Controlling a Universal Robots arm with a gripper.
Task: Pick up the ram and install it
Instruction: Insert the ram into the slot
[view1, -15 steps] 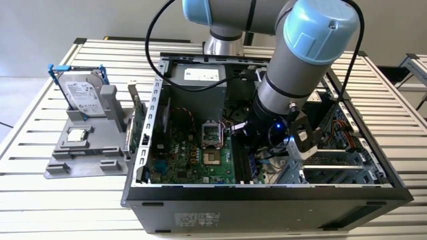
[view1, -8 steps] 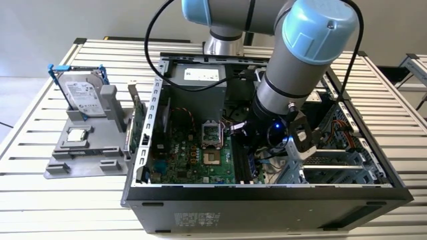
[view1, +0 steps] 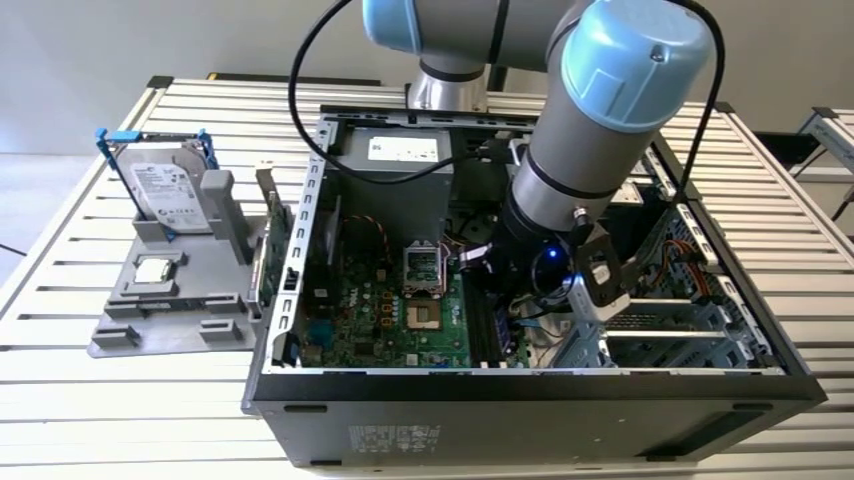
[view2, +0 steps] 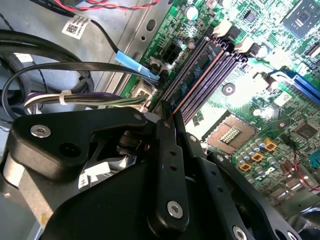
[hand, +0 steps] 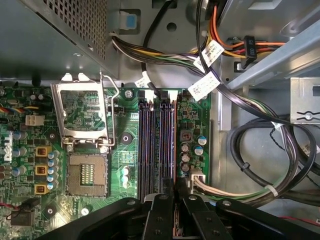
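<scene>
One ram (view2: 192, 82) seated edgewise in the memory slots (hand: 156, 145), jaws narrow (just above), motherboard (hand: 90, 150) below.

The arm (view1: 587, 150) reaches steeply down, its hand (hand: 174, 192) nearly closed.

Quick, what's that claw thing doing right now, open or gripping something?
Gripper: shut on the ram, holding it on edge at the memory slots.

light: bright, even | glare: motherboard (view2: 280, 65) in second wrist view | blur: near hand (view2: 167, 150) soft
</scene>
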